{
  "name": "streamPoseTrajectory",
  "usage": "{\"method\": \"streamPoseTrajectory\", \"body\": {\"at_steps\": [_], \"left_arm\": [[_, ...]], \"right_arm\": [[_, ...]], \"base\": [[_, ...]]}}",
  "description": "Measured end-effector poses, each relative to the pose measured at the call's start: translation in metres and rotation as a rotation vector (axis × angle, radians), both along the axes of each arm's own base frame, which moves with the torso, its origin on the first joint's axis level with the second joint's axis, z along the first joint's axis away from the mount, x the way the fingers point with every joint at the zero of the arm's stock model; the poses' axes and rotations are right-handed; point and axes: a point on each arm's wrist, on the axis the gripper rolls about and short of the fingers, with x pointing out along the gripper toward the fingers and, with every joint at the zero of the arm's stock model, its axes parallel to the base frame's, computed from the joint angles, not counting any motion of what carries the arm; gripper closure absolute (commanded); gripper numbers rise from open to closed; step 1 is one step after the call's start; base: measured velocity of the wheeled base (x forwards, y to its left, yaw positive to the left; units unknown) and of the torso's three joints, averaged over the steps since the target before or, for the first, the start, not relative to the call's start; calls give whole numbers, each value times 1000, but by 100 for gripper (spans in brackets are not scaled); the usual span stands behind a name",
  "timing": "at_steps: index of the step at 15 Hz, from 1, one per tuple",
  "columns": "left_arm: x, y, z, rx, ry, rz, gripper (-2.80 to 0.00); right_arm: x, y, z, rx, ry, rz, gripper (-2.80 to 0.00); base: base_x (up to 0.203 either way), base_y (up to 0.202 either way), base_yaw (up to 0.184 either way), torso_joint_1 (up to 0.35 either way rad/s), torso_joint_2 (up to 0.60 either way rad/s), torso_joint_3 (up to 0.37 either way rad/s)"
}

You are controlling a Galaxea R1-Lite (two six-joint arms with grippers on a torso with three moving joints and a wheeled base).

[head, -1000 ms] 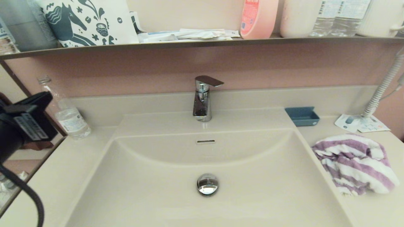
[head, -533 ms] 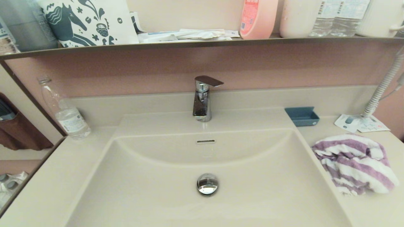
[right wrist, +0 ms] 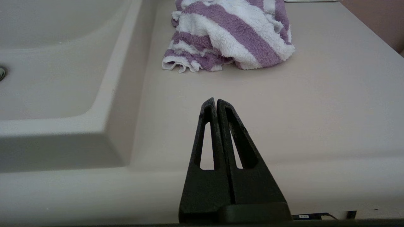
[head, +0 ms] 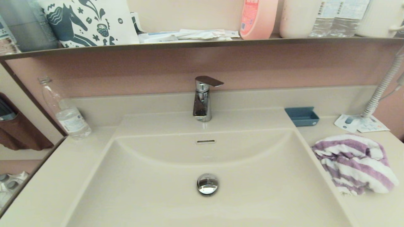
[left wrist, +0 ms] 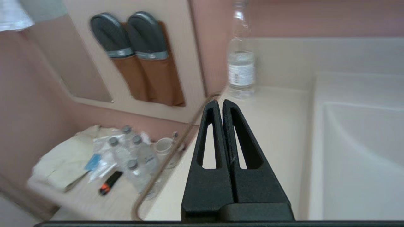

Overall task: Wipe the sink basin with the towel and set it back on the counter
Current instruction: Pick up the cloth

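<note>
The purple-and-white striped towel (head: 355, 164) lies crumpled on the counter (head: 372, 208) to the right of the sink basin (head: 151, 186), whose chrome drain plug (head: 207, 184) sits at its middle. Neither gripper shows in the head view. In the right wrist view my right gripper (right wrist: 215, 101) is shut and empty, low near the counter's (right wrist: 331, 104) front edge, well short of the towel (right wrist: 232, 33). In the left wrist view my left gripper (left wrist: 218, 103) is shut and empty over the left counter (left wrist: 271, 132), beside the basin (left wrist: 363, 151).
A chrome faucet (head: 202, 99) stands behind the basin. A clear water bottle (head: 64, 112) stands at the back left, a blue soap dish (head: 302, 116) and a leaflet with a coiled cord (head: 361, 123) at the back right. A dark-edged shelf (head: 202, 42) carries bottles overhead.
The left arm, seen at the left edge of the head view a second ago, has drawn back out of that view. The towel has not moved.
</note>
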Motion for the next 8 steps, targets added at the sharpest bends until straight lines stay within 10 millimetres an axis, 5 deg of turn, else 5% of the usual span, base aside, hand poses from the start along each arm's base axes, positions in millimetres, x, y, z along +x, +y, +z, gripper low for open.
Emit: {"method": "streamPoseTrajectory", "body": {"at_steps": [8], "left_arm": [[-7,-7,-54,49,6,-274,0]], "right_arm": [[0,0,0,0,0,0,0]], "base": [[0,0,0,0,0,0]]}}
